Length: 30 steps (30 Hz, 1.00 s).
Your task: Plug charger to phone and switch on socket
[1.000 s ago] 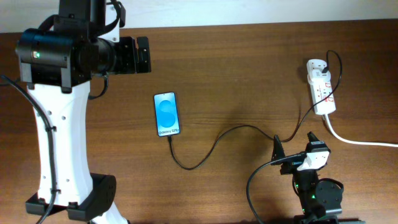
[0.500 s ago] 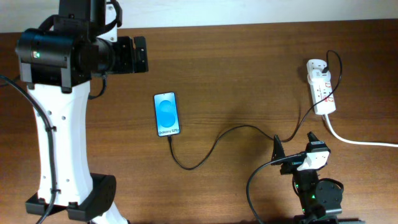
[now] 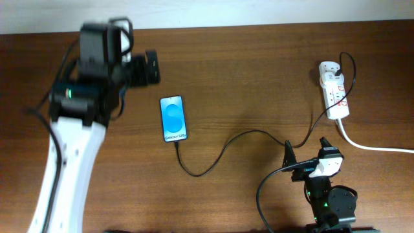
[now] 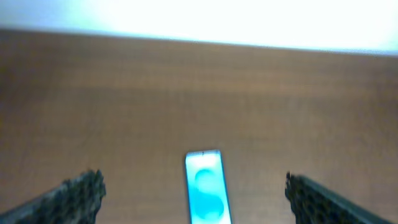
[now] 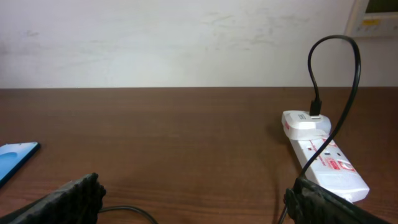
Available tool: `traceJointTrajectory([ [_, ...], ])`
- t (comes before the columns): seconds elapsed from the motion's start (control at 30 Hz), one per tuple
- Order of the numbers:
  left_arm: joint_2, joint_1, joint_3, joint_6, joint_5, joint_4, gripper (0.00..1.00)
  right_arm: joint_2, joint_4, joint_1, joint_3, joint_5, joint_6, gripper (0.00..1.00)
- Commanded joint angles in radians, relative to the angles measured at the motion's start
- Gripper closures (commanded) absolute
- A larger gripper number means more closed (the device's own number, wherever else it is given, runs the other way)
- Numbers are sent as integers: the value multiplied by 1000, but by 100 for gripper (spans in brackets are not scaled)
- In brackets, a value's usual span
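Note:
The phone (image 3: 173, 118) lies face up on the wooden table, its blue screen lit. The black charger cable (image 3: 223, 150) meets the phone's bottom edge, loops across the table and rises to a white adapter in the socket (image 3: 334, 90). My left gripper (image 3: 146, 68) is open and empty, raised behind and left of the phone. In the left wrist view the phone (image 4: 207, 196) shows between the spread fingers of the left gripper (image 4: 193, 183). My right gripper (image 3: 307, 151) is open and empty, in front of the socket. In the right wrist view (image 5: 193, 186) the socket (image 5: 324, 167) and cable (image 5: 336, 93) lie ahead on the right.
The socket's thick white cord (image 3: 375, 147) runs off the right edge of the table. A pale wall (image 5: 186, 37) stands behind the table's far edge. A corner of the phone (image 5: 15, 158) shows at the left of the right wrist view.
My left arm has swung down and leans over the table's left side, blurred with motion; its gripper has shifted slightly towards the phone. The right arm, phone, cable and socket have not moved.

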Motion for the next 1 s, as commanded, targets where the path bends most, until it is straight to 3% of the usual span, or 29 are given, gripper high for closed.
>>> traceJointTrajectory([
  [0.0, -204, 4, -267, 16, -4, 168, 1, -11, -6, 9, -5, 9, 4, 2],
  [0.4, -724, 74, -1043, 62, -4, 831, 1, -11, -6, 9, -5, 8, 4, 2],
  [0.7, -1012, 114, -1383, 62, -8, 1090, 1, -10, -6, 9, -5, 9, 4, 2],
  [0.97, -1167, 118, -1536, 141, -8, 1195, 1, -10, -6, 9, -5, 9, 4, 2],
])
